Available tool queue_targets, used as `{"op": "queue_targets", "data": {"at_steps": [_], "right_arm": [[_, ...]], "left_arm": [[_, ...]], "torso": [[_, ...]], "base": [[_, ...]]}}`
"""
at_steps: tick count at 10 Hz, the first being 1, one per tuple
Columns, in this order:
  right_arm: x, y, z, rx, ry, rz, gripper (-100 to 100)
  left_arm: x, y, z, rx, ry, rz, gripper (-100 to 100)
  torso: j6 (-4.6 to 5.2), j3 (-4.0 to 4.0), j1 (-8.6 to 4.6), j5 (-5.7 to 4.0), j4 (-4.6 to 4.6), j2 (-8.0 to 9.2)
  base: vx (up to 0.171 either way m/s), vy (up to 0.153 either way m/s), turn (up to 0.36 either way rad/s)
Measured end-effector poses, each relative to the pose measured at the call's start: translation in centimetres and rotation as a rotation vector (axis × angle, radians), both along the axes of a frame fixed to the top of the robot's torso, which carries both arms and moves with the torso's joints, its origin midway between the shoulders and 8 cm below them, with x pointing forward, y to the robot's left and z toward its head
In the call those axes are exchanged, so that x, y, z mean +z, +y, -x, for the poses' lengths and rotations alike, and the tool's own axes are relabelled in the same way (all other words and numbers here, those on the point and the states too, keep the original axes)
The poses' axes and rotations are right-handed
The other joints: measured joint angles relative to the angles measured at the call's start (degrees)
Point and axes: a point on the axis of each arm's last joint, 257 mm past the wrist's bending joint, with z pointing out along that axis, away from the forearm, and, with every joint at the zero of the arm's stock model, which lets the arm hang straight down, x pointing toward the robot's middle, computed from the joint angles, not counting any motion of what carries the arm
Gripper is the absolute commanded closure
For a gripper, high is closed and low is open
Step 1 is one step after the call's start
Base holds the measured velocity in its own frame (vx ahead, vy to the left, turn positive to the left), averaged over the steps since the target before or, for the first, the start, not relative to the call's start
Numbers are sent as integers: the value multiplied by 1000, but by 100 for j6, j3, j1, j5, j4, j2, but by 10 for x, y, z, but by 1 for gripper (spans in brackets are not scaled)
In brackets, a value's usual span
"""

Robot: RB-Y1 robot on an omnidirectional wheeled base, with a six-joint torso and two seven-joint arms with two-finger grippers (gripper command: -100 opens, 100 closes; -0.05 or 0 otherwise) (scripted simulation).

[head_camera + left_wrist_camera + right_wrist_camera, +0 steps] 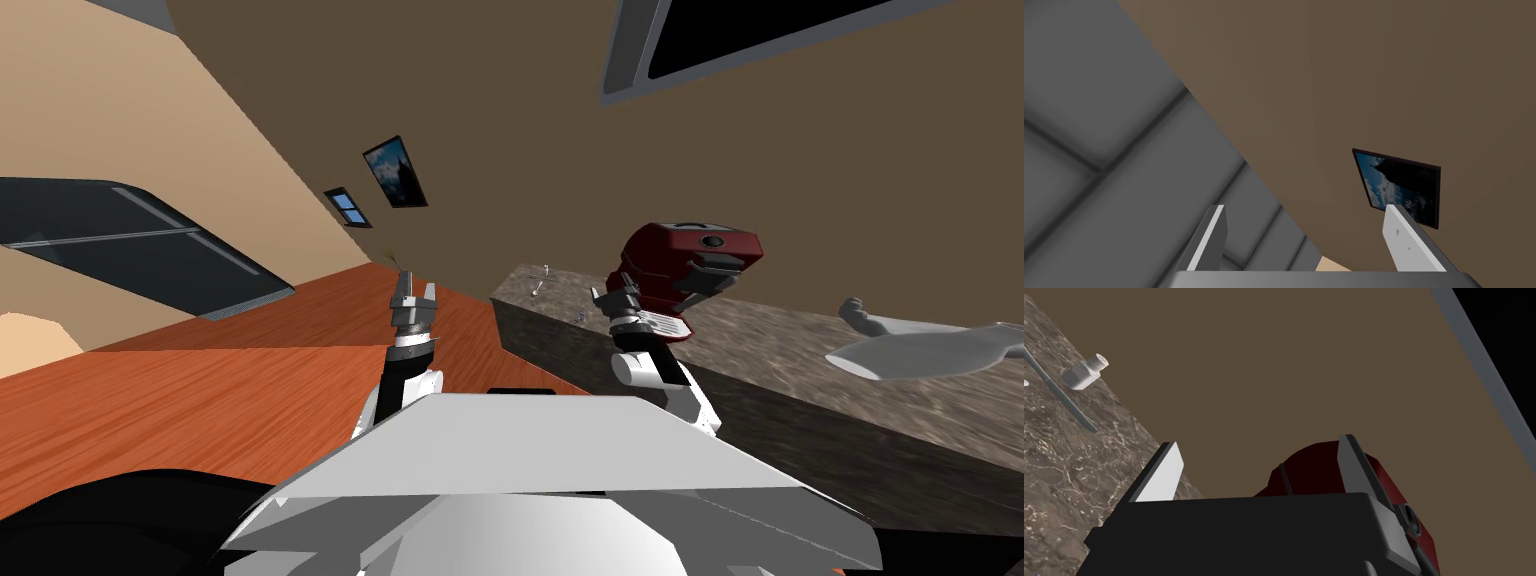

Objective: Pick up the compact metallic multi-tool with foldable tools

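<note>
Approach step. Right tool (1258, 443) wide and empty, beside red appliance (690, 262) over stone surface (1054, 453). Slim grey piece (1060, 392), likely a table knife, lies well apart, near white shaker (1085, 373). Left tool (1305, 207) wide, idle. Next: reach across, descend.

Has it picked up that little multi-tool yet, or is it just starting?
Just starting. Done: it stands at the stone counter. In hand: nothing; the right gripper hangs open beside a red machine, and the left gripper is open over the floor. Left: everything. A small shaker and a thin grey utensil lie farther along; I cannot make out the multi-tool. It must find, grip and lift it.
</note>
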Motion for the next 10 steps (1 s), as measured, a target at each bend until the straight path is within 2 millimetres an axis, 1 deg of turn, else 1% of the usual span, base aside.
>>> {"op": "queue_targets", "data": {"at_steps": [4, 8, 10], "right_arm": [[-20, -3, -13, 31, 85, -95, -100], [-42, -6, -22, 53, 172, -187, -100], [-49, -6, -26, 63, 206, -227, -100]], "left_arm": [[0, 0, 0, 0, 0, 0, 0], [0, 0, 0, 0, 0, 0, 0], [0, 0, 0, 0, 0, 0, 0]], "torso": [[0, -3, -1, 0, -1, -5], [0, 0, 2, 0, 0, 1], [0, 0, 1, 0, 0, -1]], "base": [[35, -5, -19], [21, 1, -9], [32, -1, -19]]}}
